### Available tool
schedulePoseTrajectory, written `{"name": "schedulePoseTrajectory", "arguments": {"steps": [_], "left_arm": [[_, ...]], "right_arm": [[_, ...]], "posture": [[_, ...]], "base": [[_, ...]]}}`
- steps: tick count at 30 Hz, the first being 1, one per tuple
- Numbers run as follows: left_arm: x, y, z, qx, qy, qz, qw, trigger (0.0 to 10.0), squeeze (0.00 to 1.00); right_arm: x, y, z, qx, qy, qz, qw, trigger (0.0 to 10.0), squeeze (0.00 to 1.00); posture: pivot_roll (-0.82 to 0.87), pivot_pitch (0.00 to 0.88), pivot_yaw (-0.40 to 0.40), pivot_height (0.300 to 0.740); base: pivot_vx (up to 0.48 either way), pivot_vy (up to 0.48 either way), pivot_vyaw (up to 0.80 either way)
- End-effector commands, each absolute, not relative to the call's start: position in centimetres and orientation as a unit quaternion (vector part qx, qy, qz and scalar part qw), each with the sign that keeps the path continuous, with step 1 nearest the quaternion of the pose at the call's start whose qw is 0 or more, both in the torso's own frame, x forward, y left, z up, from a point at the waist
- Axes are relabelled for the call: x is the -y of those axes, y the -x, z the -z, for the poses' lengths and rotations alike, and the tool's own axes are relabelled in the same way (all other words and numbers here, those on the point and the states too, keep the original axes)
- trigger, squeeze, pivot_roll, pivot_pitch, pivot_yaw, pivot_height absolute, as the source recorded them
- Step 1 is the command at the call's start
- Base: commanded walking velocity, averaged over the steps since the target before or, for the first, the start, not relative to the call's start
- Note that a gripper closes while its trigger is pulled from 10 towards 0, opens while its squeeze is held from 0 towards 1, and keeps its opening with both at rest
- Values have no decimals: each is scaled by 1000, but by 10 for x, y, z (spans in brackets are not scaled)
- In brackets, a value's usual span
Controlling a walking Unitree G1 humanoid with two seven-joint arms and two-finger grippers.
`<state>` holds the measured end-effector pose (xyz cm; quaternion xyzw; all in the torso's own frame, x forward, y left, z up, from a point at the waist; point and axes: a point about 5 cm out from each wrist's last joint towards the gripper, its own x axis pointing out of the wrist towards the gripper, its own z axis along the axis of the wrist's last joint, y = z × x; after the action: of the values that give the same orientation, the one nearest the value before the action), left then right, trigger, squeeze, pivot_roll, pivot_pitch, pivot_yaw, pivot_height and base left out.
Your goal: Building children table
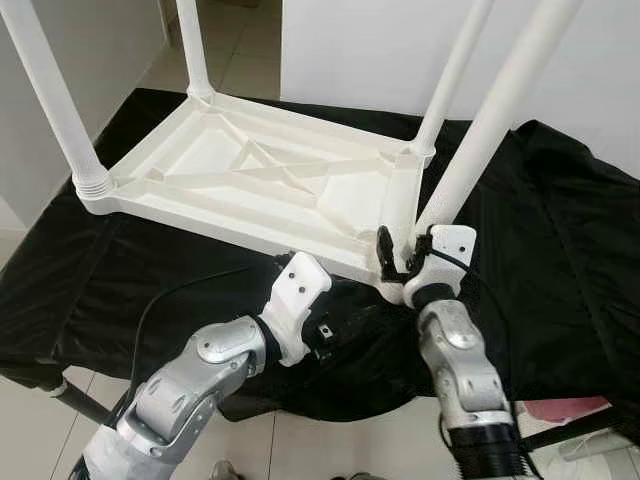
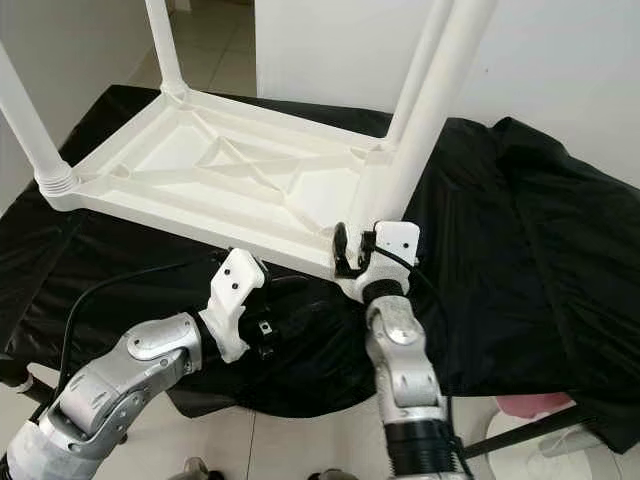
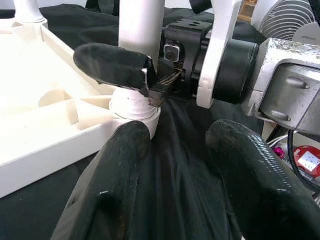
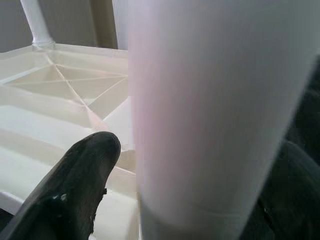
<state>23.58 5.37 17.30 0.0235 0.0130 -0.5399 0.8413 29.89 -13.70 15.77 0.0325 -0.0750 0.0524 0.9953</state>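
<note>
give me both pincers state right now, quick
Left pincer: open, holding nothing, low over the black cloth.
Right pincer: open at the base of the near table leg.

home rm, tiled floor [image 1: 240,50], fan [image 3: 287,20]

Smooth white plastic table [image 1: 250,175]; matt black cloth [image 1: 560,260]; glossy rubbery fingers [image 3: 115,200]

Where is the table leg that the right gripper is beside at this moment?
In the left eye view, the table leg stands at the near right corner of the upturned white tabletop, and the right gripper is open at its base.
</note>
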Motion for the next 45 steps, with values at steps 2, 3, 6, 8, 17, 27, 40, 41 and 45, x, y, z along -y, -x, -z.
{"name": "schedulePoseTrajectory", "arguments": {"steps": [2,3,6,8,17,27,40,41,45], "left_arm": [[-51,-231,-174,-10,-21,559,829,10000,0],[-51,-231,-174,-10,-21,559,829,10000,0],[-51,-230,-174,-11,-19,558,829,10000,0],[-51,-230,-174,-12,-18,558,830,10000,0],[-53,-231,-174,-11,-22,556,831,10000,0],[-51,-234,-175,-11,-21,560,828,10000,0],[-50,-237,-178,-3,-25,561,827,10000,0],[-50,-237,-178,-3,-25,561,827,10000,0],[-50,-237,-177,-4,-24,559,829,10000,0]], "right_arm": [[141,-297,-155,68,-32,-86,993,10000,0],[141,-297,-155,68,-32,-86,993,10000,0],[148,-296,-153,68,-10,-156,985,10000,0],[152,-296,-152,65,2,-176,982,10000,0],[162,-305,-147,57,25,-245,968,10000,0],[154,-320,-138,37,9,-325,945,3647,0],[168,-323,-128,24,6,-322,946,4902,0],[168,-323,-128,24,6,-322,946,4902,0],[167,-320,-130,37,0,-313,949,10000,0]], "posture": [[14,61,-91,740],[14,61,-91,740],[17,61,-91,740],[19,60,-90,740],[24,58,-89,740],[23,45,-73,740],[23,41,-77,740],[23,41,-77,740],[24,44,-82,740]], "base": [[0,0,0],[0,0,0],[0,0,0],[0,0,0],[0,0,0],[0,0,0],[0,0,0],[0,0,0],[0,0,0]]}}
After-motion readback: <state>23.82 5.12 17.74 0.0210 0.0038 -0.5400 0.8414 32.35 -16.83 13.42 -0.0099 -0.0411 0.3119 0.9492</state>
